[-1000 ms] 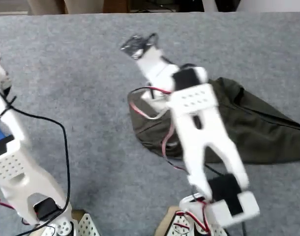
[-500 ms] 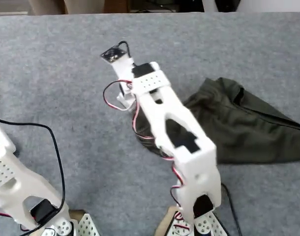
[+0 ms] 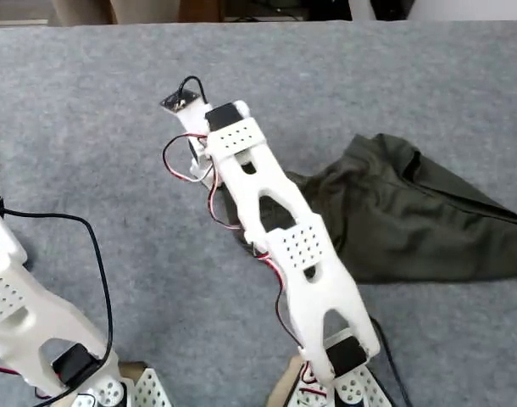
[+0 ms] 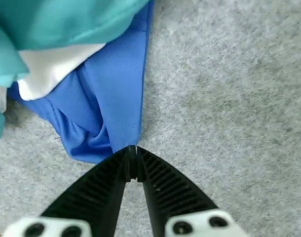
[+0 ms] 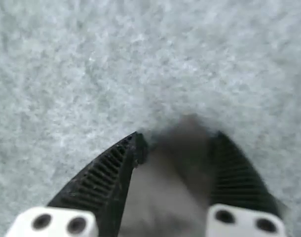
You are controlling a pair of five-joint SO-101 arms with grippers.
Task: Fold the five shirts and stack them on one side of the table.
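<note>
Firstly, left fingers (image 4: 106, 182): pressed together, the ribbed black inner faces meeting at the tips with no gap.
Left fingers, contact: the tips sit right at the tapering edge of the blue shirt (image 4: 108, 98); I cannot tell whether any cloth is pinched between them.
Right fingers (image 5: 111, 173): spread wide apart, a dark fold of the olive shirt between them, down at the surface.
Blue shirt: smooth, fine-meshed fabric with a slight sheen, lying creased on the surface and narrowing to a point at the left fingers.
Teal cloth (image 4: 56, 24): smooth, draped in soft folds over the blue shirt's far part.
White cloth (image 4: 52, 66): a matte patch tucked between the teal and the blue.
Olive shirt (image 3: 411, 220): dark, matte, crumpled into a rough wedge at the right of the surface, its left end under the right arm.
Surface (image 3: 114, 102): grey felt, fuzzy and mottled.
Right arm (image 3: 275, 237): white perforated plastic, stretched from the near edge toward far left of centre, red wires looping at its side.
Left arm (image 3: 25, 314): white, at the near left corner, a black cable arcing beside it.
</note>
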